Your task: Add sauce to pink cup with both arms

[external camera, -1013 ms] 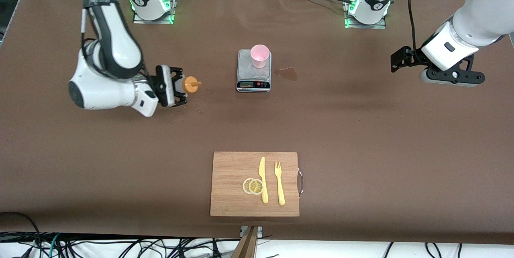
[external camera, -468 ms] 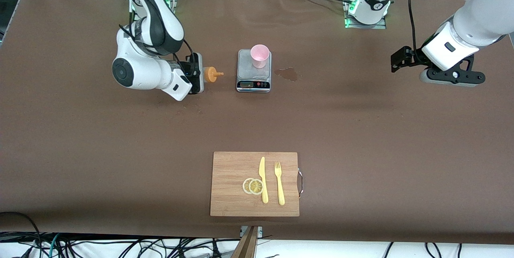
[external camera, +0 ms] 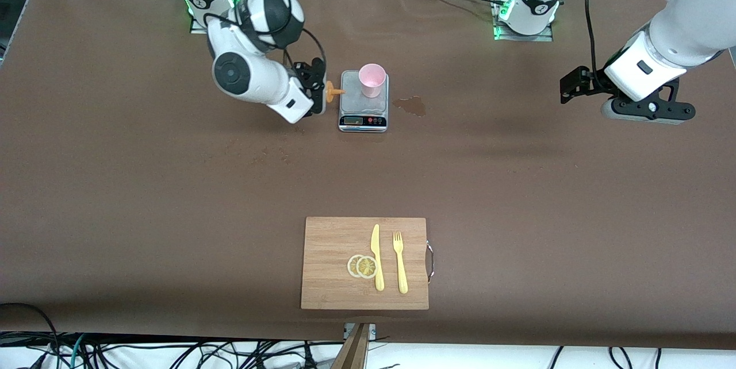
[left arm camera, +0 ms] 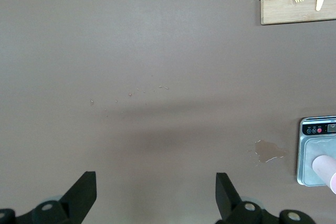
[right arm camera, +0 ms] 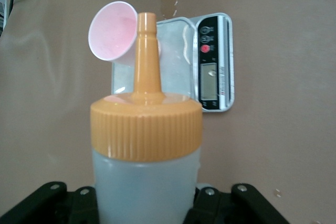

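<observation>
- The right gripper (external camera: 318, 92) is clamping the sauce bottle (right arm camera: 146, 145) around its translucent body, leaving the orange nozzle cap (external camera: 333, 92) free to dispense.
- The bottle is lying roughly horizontal, with the nozzle pointing toward the pink cup (external camera: 372, 79). This orientation is judged to be preparing a pour, since the tip only needs to pass over the rim and tilt down.
- The nozzle tip is hanging over the edge of the grey kitchen scale (external camera: 363, 116) that faces the right arm's end of the table, just beside the cup but not yet over its opening.
- The pink cup is standing upright on the scale platform, mouth open upward. Its position on the scale is presumably allowing the added sauce to be weighed.
- In the right wrist view, the nozzle is lining up with the cup mouth, which suggests the aim is nearly correct.
- The left gripper (left arm camera: 152, 198) is hanging with its fingers spread wide and nothing between them, over bare table toward the left arm's end. This arm is waiting.
- A small spill (external camera: 411, 106) is lying on the table beside the scale.
- Risk: squeezing before the tip clears the rim would likely deposit sauce on the scale.
- The cutting board (external camera: 333, 288), carrying the knife (external camera: 376, 257), fork (external camera: 399, 262) and lemon slices (external camera: 362, 266), is sitting nearer to the front camera, well apart from the work.
</observation>
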### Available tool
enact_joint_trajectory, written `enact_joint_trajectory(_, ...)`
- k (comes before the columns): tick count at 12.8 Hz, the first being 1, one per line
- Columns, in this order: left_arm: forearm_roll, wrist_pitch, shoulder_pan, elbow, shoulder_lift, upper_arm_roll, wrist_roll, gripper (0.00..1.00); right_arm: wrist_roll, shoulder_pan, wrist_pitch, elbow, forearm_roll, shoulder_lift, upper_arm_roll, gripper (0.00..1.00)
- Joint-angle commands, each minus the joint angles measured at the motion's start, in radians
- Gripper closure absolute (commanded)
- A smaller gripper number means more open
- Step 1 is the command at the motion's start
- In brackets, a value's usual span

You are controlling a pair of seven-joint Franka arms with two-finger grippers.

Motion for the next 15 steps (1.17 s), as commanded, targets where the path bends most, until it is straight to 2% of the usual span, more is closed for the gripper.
enact_joint_trajectory(1, 0.011, -0.014, 0.002, 0.015, 0.004, 0.001, 0.02, 0.0, 0.106, 0.01, 0.011, -0.027, -0.099, -0.034, 0.061, 0.8)
enact_joint_trajectory(3, 0.011, -0.014, 0.002, 0.015, 0.004, 0.001, 0.02, 0.0, 0.163, 0.014, 0.011, -0.03, -0.141, -0.034, 0.102, 0.8)
enact_joint_trajectory(6, 0.011, -0.014, 0.004, 0.015, 0.004, 0.001, 0.02, 0.0, 0.195, 0.03, 0.002, -0.033, -0.149, -0.033, 0.13, 0.8)
enact_joint_trajectory(8, 0.011, -0.014, 0.002, 0.015, 0.004, 0.001, 0.02, 0.0, 0.244, 0.036, -0.001, -0.033, -0.188, -0.022, 0.147, 0.8)
enact_joint_trajectory(11, 0.009, -0.014, 0.004, 0.015, 0.004, 0.001, 0.02, 0.0, 0.328, 0.031, 0.002, -0.026, -0.253, -0.011, 0.214, 0.8)
enact_joint_trajectory(13, 0.011, -0.014, 0.002, 0.015, 0.004, 0.001, 0.02, 0.0, 0.332, 0.033, 0.002, -0.026, -0.259, -0.008, 0.219, 0.8)
enact_joint_trajectory(15, 0.011, -0.014, 0.004, 0.015, 0.004, 0.001, 0.02, 0.0, 0.333, 0.033, -0.001, -0.026, -0.306, -0.008, 0.234, 0.8)
